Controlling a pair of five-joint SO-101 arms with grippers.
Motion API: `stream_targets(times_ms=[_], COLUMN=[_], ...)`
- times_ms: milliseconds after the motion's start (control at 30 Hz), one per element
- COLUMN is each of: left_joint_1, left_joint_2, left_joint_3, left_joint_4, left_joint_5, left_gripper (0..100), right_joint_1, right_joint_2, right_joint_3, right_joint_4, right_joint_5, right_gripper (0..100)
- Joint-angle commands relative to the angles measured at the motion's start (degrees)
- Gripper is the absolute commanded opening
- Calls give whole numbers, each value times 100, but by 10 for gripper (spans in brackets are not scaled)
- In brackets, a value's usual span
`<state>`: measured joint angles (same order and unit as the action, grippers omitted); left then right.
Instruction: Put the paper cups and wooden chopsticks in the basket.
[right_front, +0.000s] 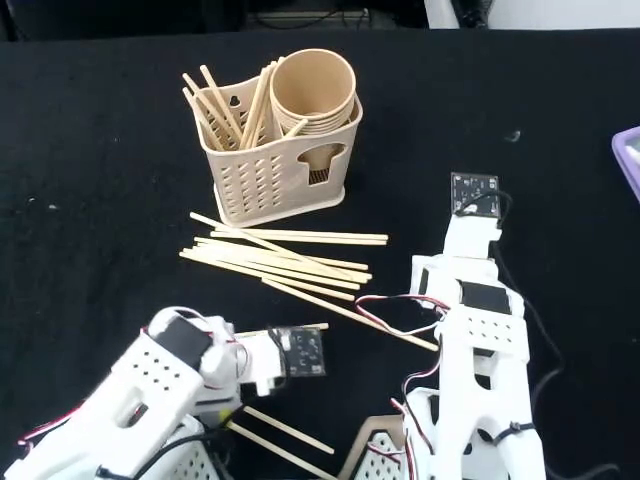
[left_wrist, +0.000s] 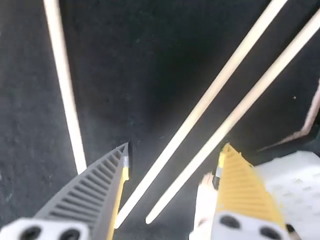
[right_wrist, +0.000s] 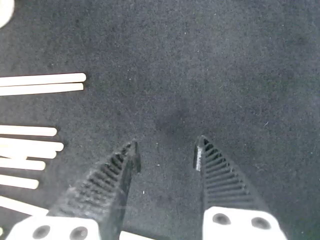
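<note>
Left gripper (left_wrist: 175, 150) wide open, nothing held, jaws straddling two wooden chopsticks (left_wrist: 212, 100) lying flat on table (left_wrist: 150, 60). Lined up for pinch, by look of it. Right gripper (right_wrist: 167, 145) open too, empty, over bare table. Loose chopstick pile (right_front: 290, 262) just beside basket (right_front: 280, 180). Paper cups (right_front: 312, 90) stacked inside, upright chopsticks (right_front: 215, 105) alongside.

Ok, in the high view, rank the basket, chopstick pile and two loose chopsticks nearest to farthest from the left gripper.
1. Two loose chopsticks, right by the left gripper.
2. Chopstick pile, mid-table.
3. Basket, far side, beyond the pile.
</note>
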<state>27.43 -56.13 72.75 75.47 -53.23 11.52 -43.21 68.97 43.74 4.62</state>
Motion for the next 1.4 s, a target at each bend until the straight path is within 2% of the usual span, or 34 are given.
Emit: stream_targets(times_ms=[0,367,567,867,967,1167,1367], left_joint_1=[418,356,40,-31,-31,-646,-1297], left_joint_2=[18,35,747,1424,1424,1495,1486], left_joint_3=[356,435,268,127,-66,-101,22], left_joint_4=[-299,-369,-492,-1116,-1301,-2207,-2549], left_joint_5=[413,501,475,536,791,1081,1081], left_gripper=[286,287,307,302,280,277,274], right_joint_1=[-62,-53,-53,-44,-44,-44,-44], right_joint_2=[-145,-154,-163,-163,-163,-163,-163], right_joint_3=[-40,-40,-40,-40,-40,-40,-40], right_joint_4=[-105,-105,-105,-105,-105,-105,-105], right_joint_5=[26,26,26,26,26,26,26], right_gripper=[182,182,182,182,182,182,182])
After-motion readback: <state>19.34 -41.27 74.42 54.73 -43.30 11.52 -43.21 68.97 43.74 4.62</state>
